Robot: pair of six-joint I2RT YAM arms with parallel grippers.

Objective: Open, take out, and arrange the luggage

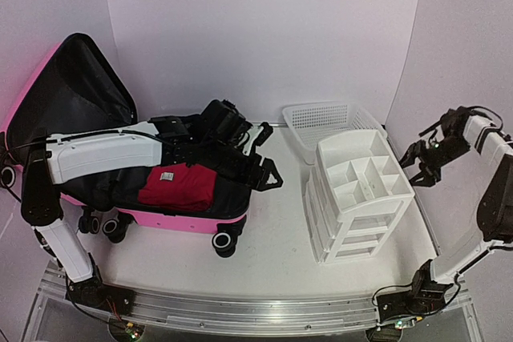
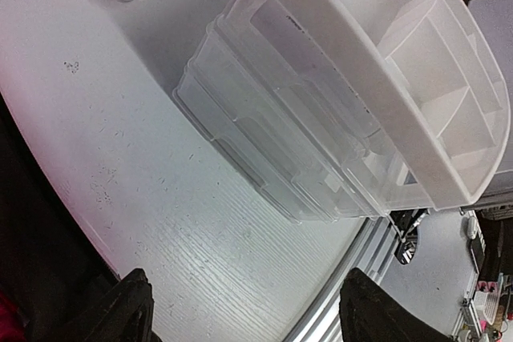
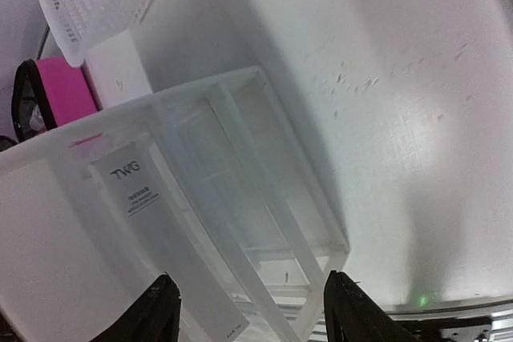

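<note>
The pink luggage (image 1: pixel 172 220) lies open at the left of the table, its lid (image 1: pixel 76 90) standing up with the black lining showing. A folded red cloth (image 1: pixel 178 187) rests in the lower half. My left arm reaches across the open case, and my left gripper (image 1: pixel 267 154) hangs open past its right edge, holding nothing. In the left wrist view, that gripper (image 2: pixel 248 314) has only bare table between its fingers. My right gripper (image 1: pixel 418 166) is open in the air right of the drawer organizer. It (image 3: pixel 252 314) also holds nothing.
A white drawer organizer (image 1: pixel 357 198) stands at centre right, seen close in both wrist views (image 2: pixel 345 102) (image 3: pixel 200 198). A white mesh basket (image 1: pixel 325 122) sits behind it. The table's metal rail (image 1: pixel 240 310) runs along the near edge.
</note>
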